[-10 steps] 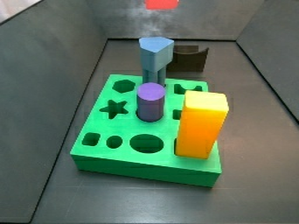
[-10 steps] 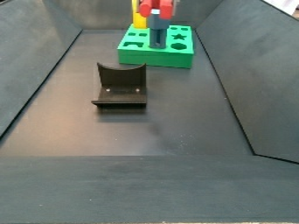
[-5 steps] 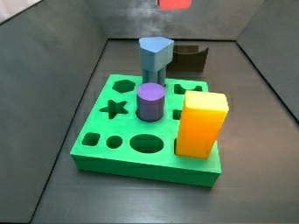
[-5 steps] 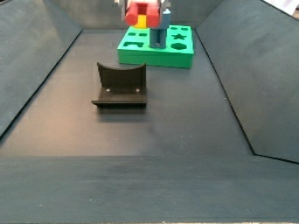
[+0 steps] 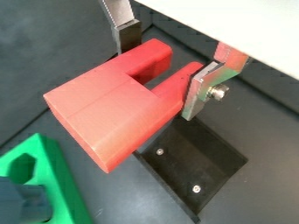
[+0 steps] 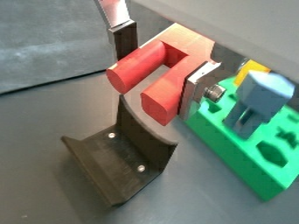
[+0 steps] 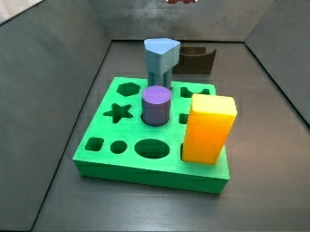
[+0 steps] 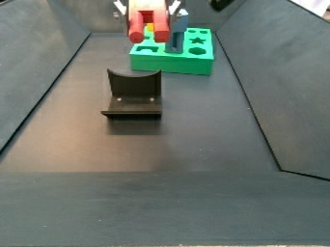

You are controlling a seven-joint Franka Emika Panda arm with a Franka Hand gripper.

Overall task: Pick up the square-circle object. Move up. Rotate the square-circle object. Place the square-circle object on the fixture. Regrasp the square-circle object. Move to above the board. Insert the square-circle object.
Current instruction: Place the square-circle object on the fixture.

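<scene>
Gripper hanging up in air, jaws pinching small red plastic two-pronged square-circle object at prong end, silver finger plates pressing outer sides, solid body sticking out beyond fingertips. Dark L-shaped fixture sitting on floor underneath. Thick bright-green board sitting further back, near floor's far edge.
</scene>
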